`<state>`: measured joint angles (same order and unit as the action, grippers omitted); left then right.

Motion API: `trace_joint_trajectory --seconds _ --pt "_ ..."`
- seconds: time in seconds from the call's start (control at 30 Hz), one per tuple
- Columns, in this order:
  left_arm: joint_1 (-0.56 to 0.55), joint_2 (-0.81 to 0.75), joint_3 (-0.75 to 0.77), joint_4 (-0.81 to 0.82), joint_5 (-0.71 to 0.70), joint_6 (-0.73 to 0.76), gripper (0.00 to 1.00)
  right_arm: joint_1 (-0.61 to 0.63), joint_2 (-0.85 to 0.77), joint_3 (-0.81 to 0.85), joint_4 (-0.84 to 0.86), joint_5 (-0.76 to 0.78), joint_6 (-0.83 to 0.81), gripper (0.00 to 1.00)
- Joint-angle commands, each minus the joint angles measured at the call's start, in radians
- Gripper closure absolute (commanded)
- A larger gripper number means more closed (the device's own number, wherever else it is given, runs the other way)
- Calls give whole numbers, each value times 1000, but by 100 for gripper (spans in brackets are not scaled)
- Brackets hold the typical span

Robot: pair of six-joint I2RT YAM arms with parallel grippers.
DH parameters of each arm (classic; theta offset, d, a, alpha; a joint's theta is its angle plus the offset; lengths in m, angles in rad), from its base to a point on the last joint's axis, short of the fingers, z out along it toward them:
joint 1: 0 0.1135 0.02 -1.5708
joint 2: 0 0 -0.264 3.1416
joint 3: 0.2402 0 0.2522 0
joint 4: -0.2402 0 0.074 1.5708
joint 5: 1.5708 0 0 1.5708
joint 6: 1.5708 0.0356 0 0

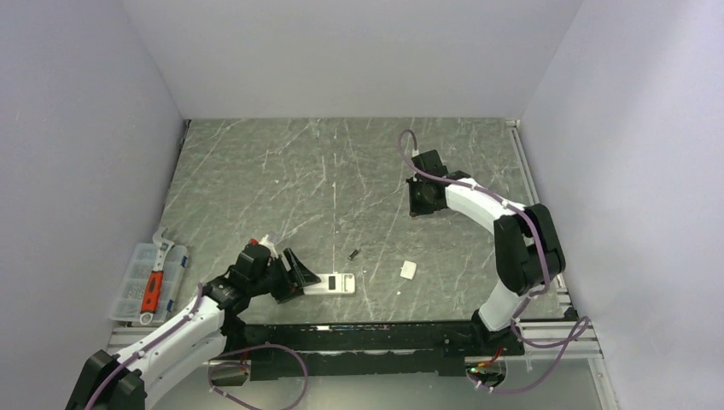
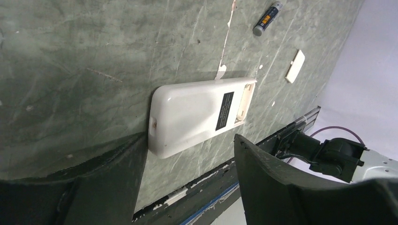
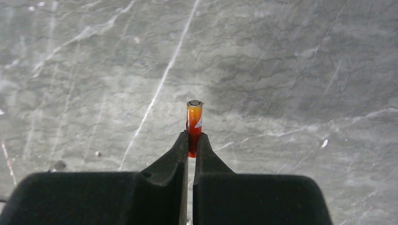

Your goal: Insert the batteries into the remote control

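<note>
The remote control (image 1: 330, 284) lies back side up near the table's front edge. In the left wrist view its white back (image 2: 187, 117) shows a dark label and an uncovered battery bay at the far end. My left gripper (image 1: 294, 272) is open and empty (image 2: 190, 140), its fingers just short of the remote's near end. A dark grey battery (image 1: 353, 254) lies loose beyond the remote (image 2: 267, 12). My right gripper (image 1: 424, 201) is at the back right, shut (image 3: 191, 140) on a small orange-red battery (image 3: 194, 119) with a silver cap, held above the bare table.
A small flat white square plastic piece (image 1: 408, 270) lies to the right of the remote and also shows in the left wrist view (image 2: 295, 66). A clear parts box with a red-handled tool (image 1: 152, 284) sits at the left edge. A black rail (image 1: 384, 333) runs along the front.
</note>
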<state>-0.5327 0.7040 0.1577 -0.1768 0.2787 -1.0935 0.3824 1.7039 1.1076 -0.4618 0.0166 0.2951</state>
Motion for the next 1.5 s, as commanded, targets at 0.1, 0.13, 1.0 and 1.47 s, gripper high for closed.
trace_joint_trajectory --seconds 0.1,0.13,1.0,1.47 --pt "-3 16 97 -195 -62 76 27 85 -143 -49 -19 -12 21 100" --pt "-4 18 111 -213 -75 84 27 100 -159 -55 -21 -12 27 100" --pt "-3 524 410 7 -21 389 35 452 -490 -264 -21 -155 196 100" --pt "-2 541 319 61 109 379 37 483 -494 -291 -57 -139 196 100"
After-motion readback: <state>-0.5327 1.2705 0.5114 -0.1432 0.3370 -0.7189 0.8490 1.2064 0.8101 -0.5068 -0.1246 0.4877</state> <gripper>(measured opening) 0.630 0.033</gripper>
